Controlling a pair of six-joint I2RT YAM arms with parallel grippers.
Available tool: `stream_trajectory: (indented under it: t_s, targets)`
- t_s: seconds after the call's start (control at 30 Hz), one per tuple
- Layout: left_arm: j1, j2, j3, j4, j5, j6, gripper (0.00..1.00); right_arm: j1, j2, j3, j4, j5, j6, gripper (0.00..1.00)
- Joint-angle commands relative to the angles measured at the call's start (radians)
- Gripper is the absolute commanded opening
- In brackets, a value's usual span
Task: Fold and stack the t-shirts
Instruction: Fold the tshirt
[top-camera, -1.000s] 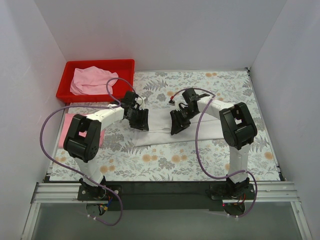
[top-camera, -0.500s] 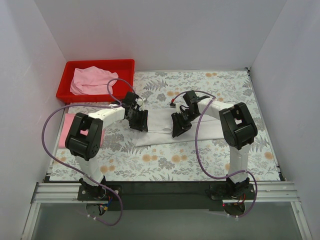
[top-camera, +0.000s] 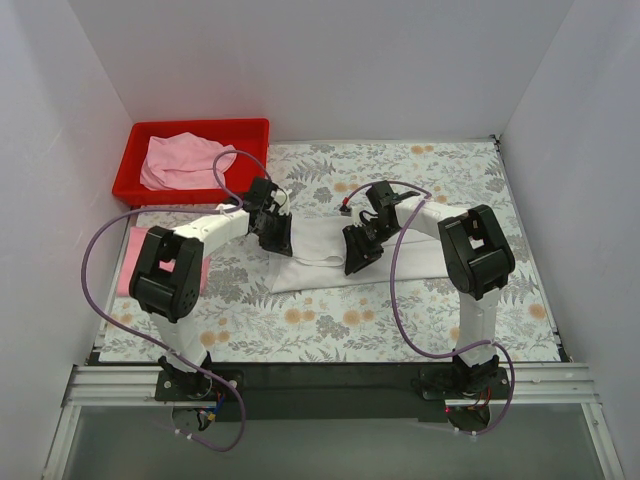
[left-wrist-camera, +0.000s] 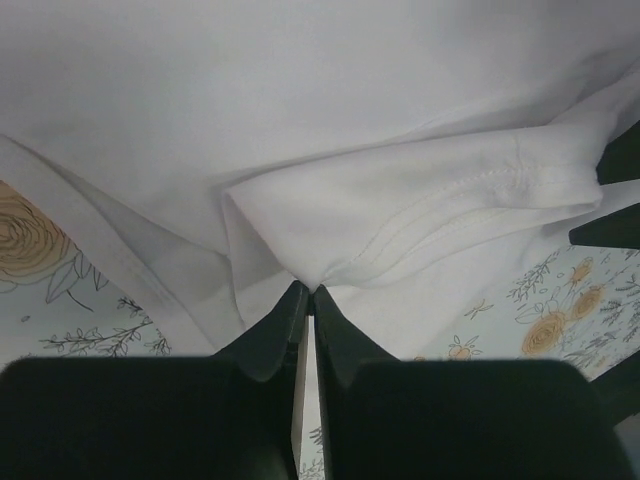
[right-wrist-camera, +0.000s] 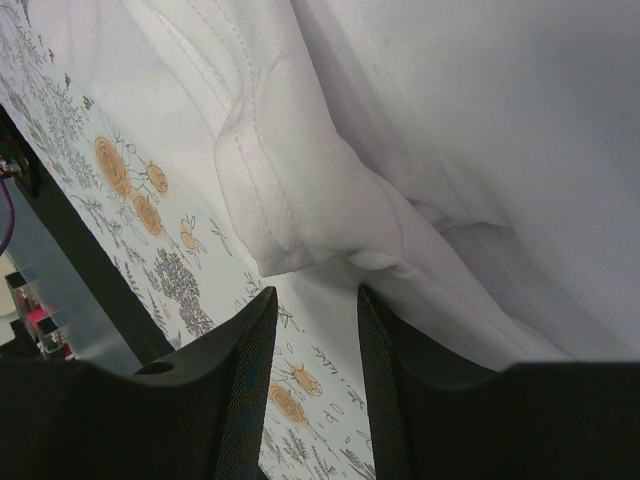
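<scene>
White t-shirt (top-camera: 320, 240) beside the red bin (top-camera: 200, 123) is mid-fold: left gripper (left-wrist-camera: 305, 290) clamps its hem, right gripper (right-wrist-camera: 312, 292) parted. Pink t-shirt (top-camera: 180, 160) inside the bin is not yet folded.

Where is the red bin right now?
In the overhead view, the red bin sits at the table's far-left corner, holding a crumpled pink t-shirt.
</scene>
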Motion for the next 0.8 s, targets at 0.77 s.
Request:
stream_trajectory:
  t_s: [0.77]
  targets:
    - [0.107, -0.070, 0.141, 0.073, 0.053, 0.002, 0.31, -0.060, -0.133, 0.097, -0.099, 0.017, -0.125, 0.43]
